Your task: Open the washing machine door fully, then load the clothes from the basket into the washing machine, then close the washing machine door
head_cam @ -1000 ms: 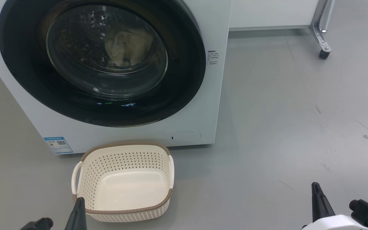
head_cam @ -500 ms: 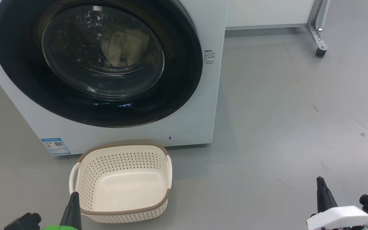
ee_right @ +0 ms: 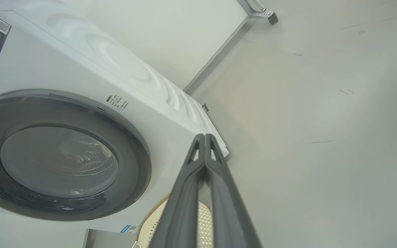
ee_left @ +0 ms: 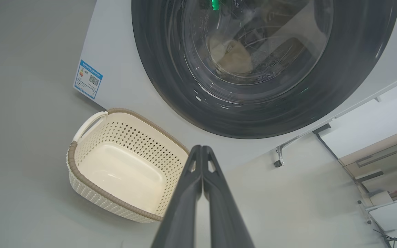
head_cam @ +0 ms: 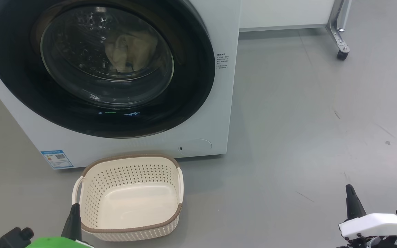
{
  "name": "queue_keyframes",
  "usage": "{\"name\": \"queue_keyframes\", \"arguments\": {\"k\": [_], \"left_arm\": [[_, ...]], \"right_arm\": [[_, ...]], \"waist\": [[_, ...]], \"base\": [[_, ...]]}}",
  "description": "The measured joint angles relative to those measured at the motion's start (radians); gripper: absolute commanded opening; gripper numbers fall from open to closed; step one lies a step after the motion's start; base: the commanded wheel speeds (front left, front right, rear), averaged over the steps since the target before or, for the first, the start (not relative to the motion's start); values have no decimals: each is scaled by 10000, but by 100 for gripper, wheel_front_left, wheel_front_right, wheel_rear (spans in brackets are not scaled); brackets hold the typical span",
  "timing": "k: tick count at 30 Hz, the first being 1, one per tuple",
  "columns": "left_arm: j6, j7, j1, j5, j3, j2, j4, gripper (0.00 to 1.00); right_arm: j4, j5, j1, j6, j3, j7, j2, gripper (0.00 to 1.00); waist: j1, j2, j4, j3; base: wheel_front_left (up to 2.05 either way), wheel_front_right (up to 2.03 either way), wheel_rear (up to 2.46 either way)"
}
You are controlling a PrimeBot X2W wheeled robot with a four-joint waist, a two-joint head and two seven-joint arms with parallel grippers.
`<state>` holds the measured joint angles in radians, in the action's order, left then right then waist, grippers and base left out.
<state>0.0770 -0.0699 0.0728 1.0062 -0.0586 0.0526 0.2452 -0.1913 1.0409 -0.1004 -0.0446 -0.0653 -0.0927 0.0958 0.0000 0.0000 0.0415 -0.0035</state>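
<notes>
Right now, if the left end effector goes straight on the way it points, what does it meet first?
Probably the washing machine, at its white front just below the washing machine door. The shut left end effector would pass close by the basket; depth is unclear.

Glossy black-rimmed round glass door [head_cam: 195, 69] shut on big white washer [head_cam: 219, 120], bars way inside. Oval cream perforated basket [head_cam: 133, 235] stands just before it. Grey floor [head_cam: 305, 137] rightward open.
</notes>
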Motion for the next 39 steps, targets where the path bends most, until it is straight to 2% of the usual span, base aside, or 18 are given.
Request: {"name": "queue_keyframes", "arguments": {"k": [39], "left_arm": [[353,1319,-1040,4778,938,-35,224,0]], "right_arm": [[-606,4851,1150,-537,1028,1156,-77,0]], "waist": [[0,0,-331,51]], "base": [[0,0,0]]}}
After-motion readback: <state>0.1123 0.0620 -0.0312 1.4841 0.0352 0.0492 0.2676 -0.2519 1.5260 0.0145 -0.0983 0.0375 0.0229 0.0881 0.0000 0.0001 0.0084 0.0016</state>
